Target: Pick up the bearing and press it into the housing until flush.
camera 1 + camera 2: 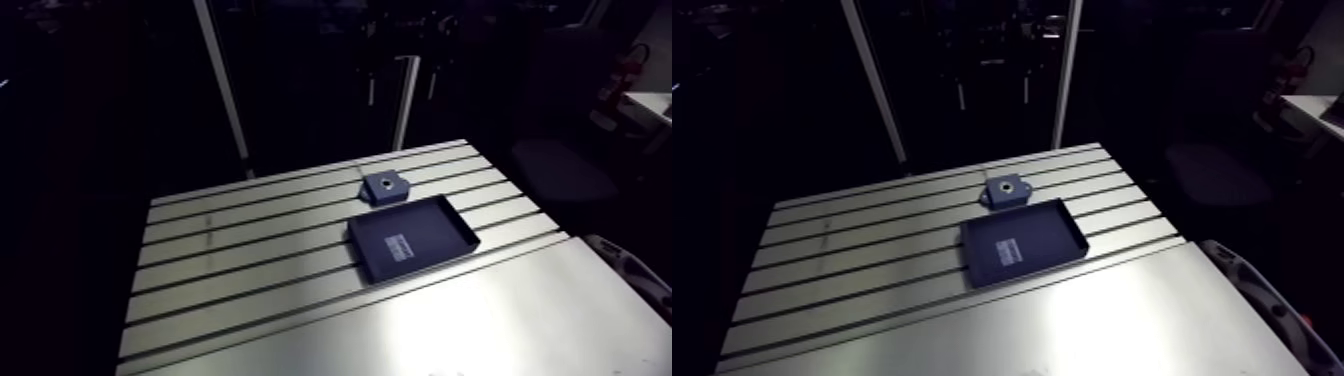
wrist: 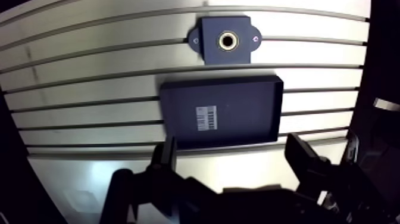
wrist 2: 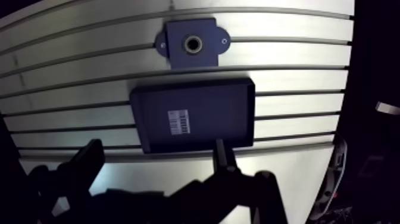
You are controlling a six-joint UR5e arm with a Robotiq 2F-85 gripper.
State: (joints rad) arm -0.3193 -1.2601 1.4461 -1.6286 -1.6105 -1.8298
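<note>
The dark two-finger gripper [image 2: 232, 149] hangs spread wide with nothing between its fingers [image 2: 167, 159], above the near edge of the shallow dark-blue rectangular tray [image 2: 253, 113]. From this height the wrist view takes in both parts at once. The tray lies flat on the slotted aluminium table [image 2: 89, 77], and its floor shows only a white barcode label [image 2: 206, 118] (no loose bearing that I can make out). Just beyond the tray's far edge, close but apart, sits the dark-blue square housing block [image 2: 209, 52] with two small mounting ears, probably fixed down so it can take a press. A brass-coloured ring [image 2: 227, 40] fills its bore. I judge this may be the bearing, already seated, though whether it is flush cannot be told.
</note>
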